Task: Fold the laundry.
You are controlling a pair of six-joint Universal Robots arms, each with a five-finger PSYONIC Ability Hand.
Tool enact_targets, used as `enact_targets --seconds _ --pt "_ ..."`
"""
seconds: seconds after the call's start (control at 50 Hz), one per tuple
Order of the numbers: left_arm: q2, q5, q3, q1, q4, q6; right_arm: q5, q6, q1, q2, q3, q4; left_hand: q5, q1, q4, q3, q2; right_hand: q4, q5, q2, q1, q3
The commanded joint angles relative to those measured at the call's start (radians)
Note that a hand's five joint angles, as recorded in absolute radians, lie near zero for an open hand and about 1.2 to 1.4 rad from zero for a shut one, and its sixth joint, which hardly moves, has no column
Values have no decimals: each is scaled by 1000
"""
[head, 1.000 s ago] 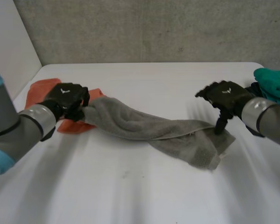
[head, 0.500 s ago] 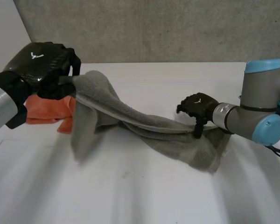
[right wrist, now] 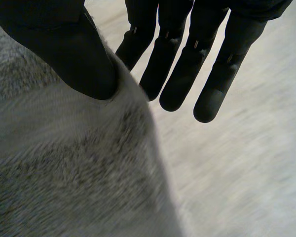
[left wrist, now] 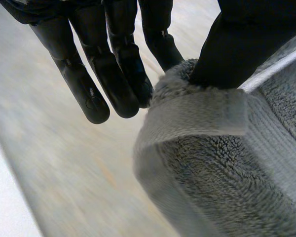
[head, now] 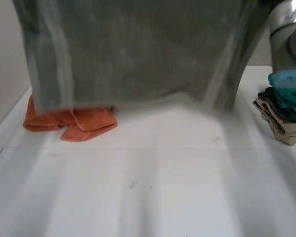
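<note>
- Hoisted off the bench [head: 148, 187] in half a second, the grey towel [head: 138, 54] now hangs like a wide curtain across the head view. A moment ago it lay strung out in a rope between the two arms.
- At one top corner, the left robot hand [left wrist: 108, 69] pinches the towel's hem between its thumb and straight fingers.
- At the other end, the right robot hand [right wrist: 185, 69] grips the upper edge the same way, thumb pressed into the pile.
- Below, the towel's lower edge hangs clear of the bench, just above the orange cloth [head: 74, 120]. A folded stack [head: 286, 111] waits on the bench under the right arm [head: 286, 34].
- By the look of it, the towel has been opened out for folding, and no fold has been made yet.
</note>
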Motion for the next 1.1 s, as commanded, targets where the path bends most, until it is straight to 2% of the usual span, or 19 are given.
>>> enact_targets --seconds 0.02,0.12,0.26,0.36,0.42,0.5,0.56,0.6,0.66,0.68,0.74,0.78,0.8,0.86,0.96,1.02,1.1 --pt "-95 -72 191 1 -67 -94 -39 33 0 -127 114 -65 249 273 197 202 199 202 243 222 284 211" --pt "-46 -55 4 1 -109 -87 -92 34 -19 -173 279 -11 249 273 197 202 199 202 243 222 284 211" --pt "29 74 -393 -7 -87 -61 -192 28 -46 -193 523 96 249 273 197 202 199 202 243 222 284 211" --pt "13 160 -655 -15 -83 31 -302 -10 -53 -112 628 193 249 273 197 202 199 202 243 222 284 211" --pt "-12 180 -723 -13 -95 102 -309 -58 -58 -68 629 257 249 273 197 202 199 202 243 222 284 211" --pt "-17 169 -805 1 -208 232 -286 -150 -75 -32 608 410 249 273 197 202 199 202 243 222 284 211" --pt "11 160 -848 27 -372 324 -260 -223 -95 -51 602 571 249 273 197 202 199 202 243 222 284 211" --pt "51 155 -877 41 -516 399 -249 -272 -108 -90 605 709 249 273 197 202 199 202 243 222 284 211" --pt "120 152 -920 50 -642 472 -241 -323 -127 -147 620 858 249 273 197 202 199 202 243 222 284 211" --pt "178 149 -956 56 -688 514 -240 -366 -145 -190 638 970 249 273 197 202 199 202 243 222 284 211" --pt "274 135 -1025 65 -709 576 -234 -444 -173 -244 678 1136 249 273 197 202 199 202 243 222 284 211" --pt "380 115 -1099 87 -716 669 -221 -582 -200 -301 732 1312 249 273 197 202 199 202 243 222 284 211" --pt "393 114 -1110 91 -716 682 -221 -622 -202 -316 743 1346 249 273 197 202 199 202 243 222 284 211" --pt "394 105 -1141 93 -710 729 -237 -667 -187 -324 757 1313 249 273 197 202 199 202 243 222 284 211" --pt "286 85 -1093 79 -684 742 -224 -610 -173 -250 763 1187 249 273 197 202 199 202 243 222 284 211" --pt "169 57 -1011 53 -672 731 -192 -598 -164 -189 743 1123 249 273 197 202 199 202 243 222 284 211" --pt "7 -21 -833 12 -663 722 -123 -584 -122 -97 630 1017 249 273 197 202 199 202 243 222 284 211"
